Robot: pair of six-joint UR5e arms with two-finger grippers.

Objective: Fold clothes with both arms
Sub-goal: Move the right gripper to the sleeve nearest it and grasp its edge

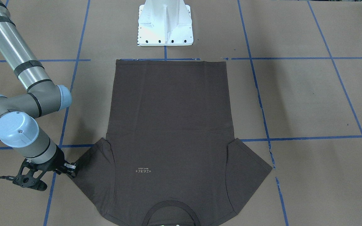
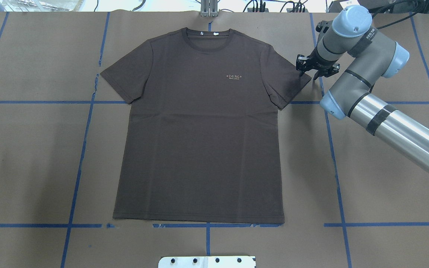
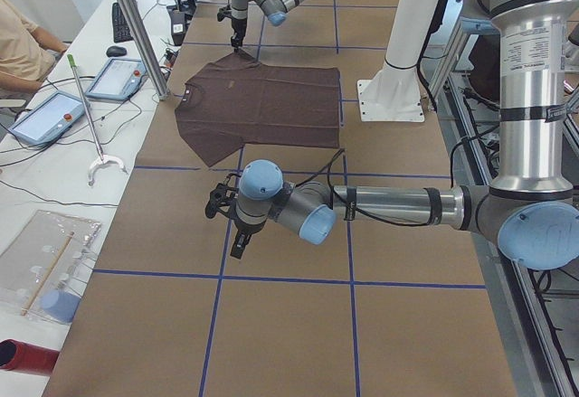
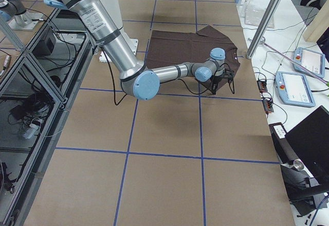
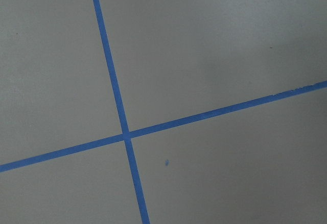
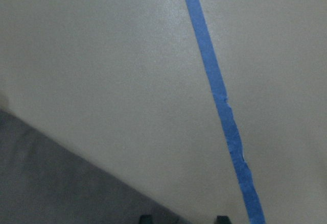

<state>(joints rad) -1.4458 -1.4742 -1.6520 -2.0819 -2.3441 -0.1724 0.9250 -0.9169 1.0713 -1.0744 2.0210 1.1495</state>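
Observation:
The dark brown-grey T-shirt lies flat and spread out on the brown table, collar away from the robot's base and pale logo up. It also shows in the front-facing view. My right gripper points down at the tip of the shirt's sleeve. Its jaws are open, and the wrist view shows the sleeve's edge beside one fingertip. My left gripper hangs over bare table far from the shirt, and it is wide open.
The white pedestal base stands just past the shirt's hem. Blue tape lines grid the table. A side bench with tablets, a metal pole and a seated person lie beyond the collar end.

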